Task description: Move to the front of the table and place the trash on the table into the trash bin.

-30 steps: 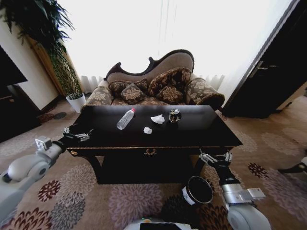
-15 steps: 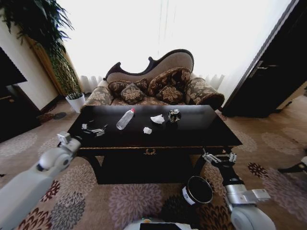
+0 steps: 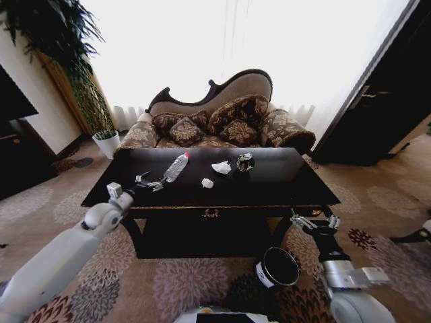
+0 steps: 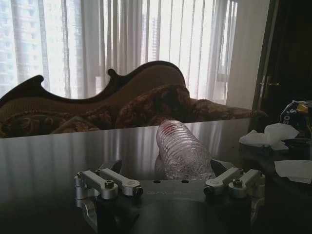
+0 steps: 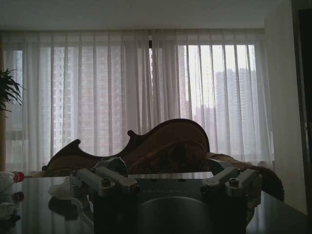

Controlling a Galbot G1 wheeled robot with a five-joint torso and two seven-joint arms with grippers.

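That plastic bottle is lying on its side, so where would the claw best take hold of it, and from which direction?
Probably across the ribbed middle of the bottle, coming from its base end. It lies flat on the table with its red cap pointing away toward the sofa, and its base faces the open left gripper, already lined up there. The round body fits between the fingers; the narrow neck would likely slip.

Left hand [image 3: 152, 182] spread near bottle [image 3: 176, 167] on table [image 3: 269, 192], bin [image 3: 277, 268] below
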